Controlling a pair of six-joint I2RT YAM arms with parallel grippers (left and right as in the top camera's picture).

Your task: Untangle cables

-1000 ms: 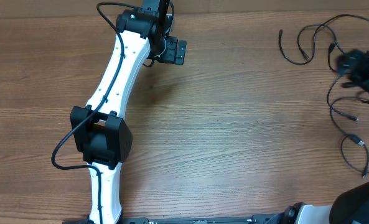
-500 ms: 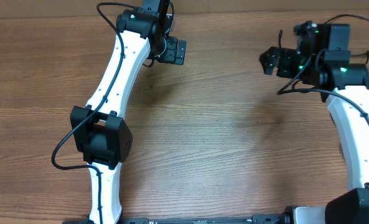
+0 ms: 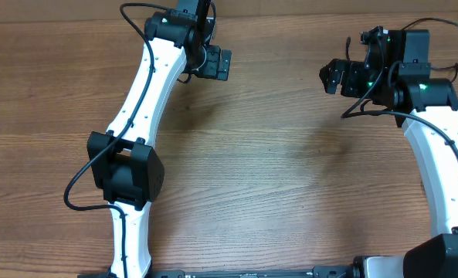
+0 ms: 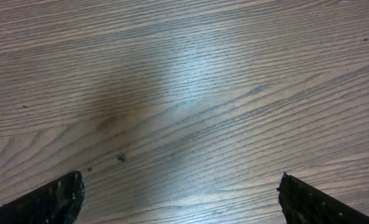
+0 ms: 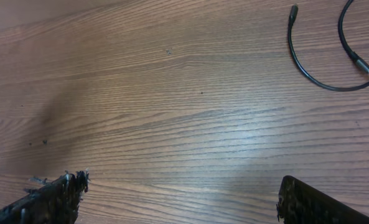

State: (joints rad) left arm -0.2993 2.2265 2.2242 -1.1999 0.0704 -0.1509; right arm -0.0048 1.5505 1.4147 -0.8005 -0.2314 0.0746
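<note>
Right wrist view: cables (image 5: 324, 86) lie apart, upper right of the wide-spread, empty right end effector (image 5: 181, 186).

A brown wood-grain table (image 3: 290, 193) is filling the frame. The white left arm with black joints (image 3: 147, 93) is reaching from the 7 o'clock edge up toward 12 o'clock, its black left end effector (image 3: 222, 63) pointing toward 3 o'clock above bare wood. The white right arm with black joints (image 3: 433, 154) is rising from the 5 o'clock corner toward 2 o'clock, green lights glowing on its wrist. Its black right end effector (image 3: 329, 77) is pointing toward 9 o'clock, well apart from the other. At 2 o'clock thin black cables (image 3: 451, 21) are lying mostly hidden behind that arm, only a curved stretch showing near the edge.
</note>
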